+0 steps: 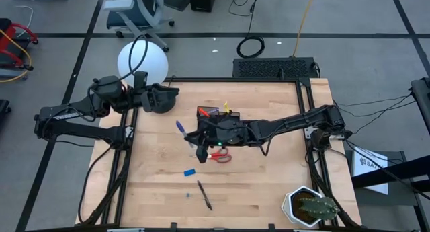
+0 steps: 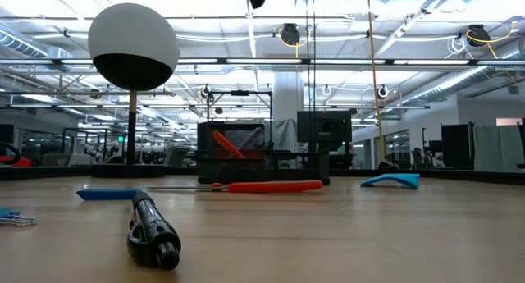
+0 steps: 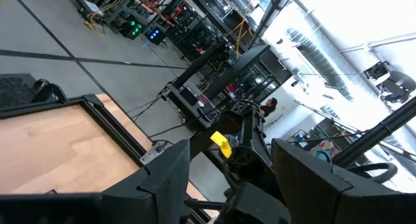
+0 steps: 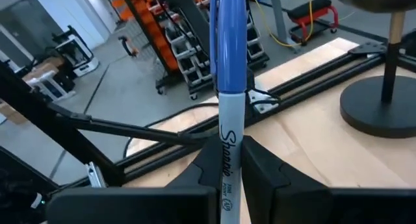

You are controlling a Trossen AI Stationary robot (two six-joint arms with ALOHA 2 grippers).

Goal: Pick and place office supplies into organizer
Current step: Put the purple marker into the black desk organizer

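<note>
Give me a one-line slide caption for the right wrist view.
Right gripper shut on a blue Sharpie marker, held above the wooden table near the round lamp base.

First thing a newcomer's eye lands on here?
The blue marker, clamped upright in the right gripper over mid-table, beside the black organizer. Next, the red-handled scissors lying just beside that gripper, and the white globe lamp at the far left corner, where the left gripper waits open.

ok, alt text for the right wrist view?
Right gripper fingers shut on an upright blue marker, barrel lettered Sharpie. Behind it are the wooden table and a round black lamp base.
</note>
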